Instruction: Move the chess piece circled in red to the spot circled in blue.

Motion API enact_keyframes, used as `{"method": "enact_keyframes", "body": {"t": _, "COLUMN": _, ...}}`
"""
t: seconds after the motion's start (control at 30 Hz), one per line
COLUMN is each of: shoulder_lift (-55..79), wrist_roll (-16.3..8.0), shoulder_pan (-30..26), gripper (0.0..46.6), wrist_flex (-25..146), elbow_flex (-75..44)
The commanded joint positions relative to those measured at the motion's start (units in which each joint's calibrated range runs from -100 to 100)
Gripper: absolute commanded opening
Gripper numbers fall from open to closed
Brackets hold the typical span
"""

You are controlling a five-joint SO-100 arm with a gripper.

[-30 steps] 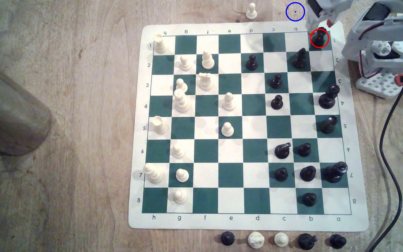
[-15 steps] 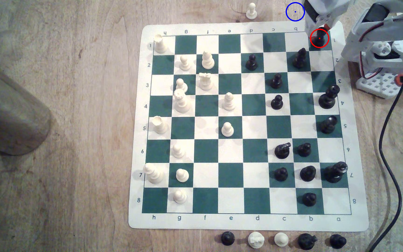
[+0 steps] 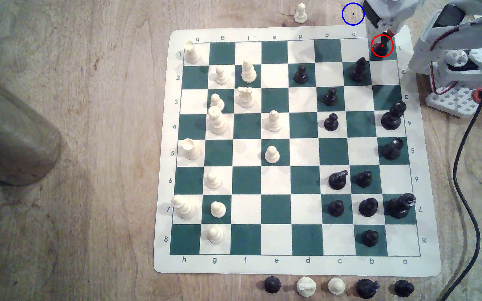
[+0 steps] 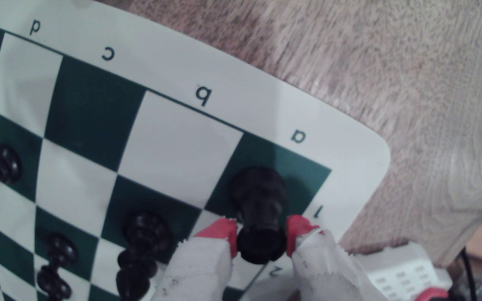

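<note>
1. Centrally, the chessboard mat [image 3: 292,266] lies flat on the tabletop [image 3: 103,144] and carries twenty-six standing pieces: thirteen white, towards the exterior view's left, and thirteen black, towards its right.
2. Off the mat stand six more pieces: a lone white pawn [image 3: 300,13] beyond the far edge, and a row of five [image 3: 336,286] along the near edge, three black and two white.
3. A metal cylinder [image 3: 11,139] lies at the exterior view's left; its contents cannot be told.
4. The chess piece circled in red [image 3: 381,47] stands upright on the dark corner square a1. In the wrist view the same piece [image 4: 258,199] has a red-tipped jaw pressed to each side of its rimmed top, so the jaws are clenched on it while its base rests on the mat.
5. The spot circled in blue [image 3: 353,14] is bare wood just beyond the mat's far edge, near column b and beside the arm [image 3: 451,43].
6. Compared with one second ago, the jaws have shifted slightly sideways and closed on the top of the piece; the piece has not left a1, and no other piece has shifted.
</note>
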Motion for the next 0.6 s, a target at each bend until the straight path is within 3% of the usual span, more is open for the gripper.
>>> {"method": "enact_keyframes", "body": {"t": 0.0, "shoulder_lift": -2.4, "wrist_roll": -0.6, "shoulder_pan": -1.3, "gripper": 0.3, "wrist_flex": 0.4, "elbow_flex": -2.1}}
{"method": "enact_keyframes", "body": {"t": 0.2, "shoulder_lift": -4.5, "wrist_roll": -0.9, "shoulder_pan": -2.5, "gripper": 0.3, "wrist_flex": 3.7, "elbow_flex": -8.4}}
{"method": "enact_keyframes", "body": {"t": 0.57, "shoulder_lift": 4.0, "wrist_roll": 1.9, "shoulder_pan": 2.7, "gripper": 0.3, "wrist_flex": -1.0, "elbow_flex": -17.9}}
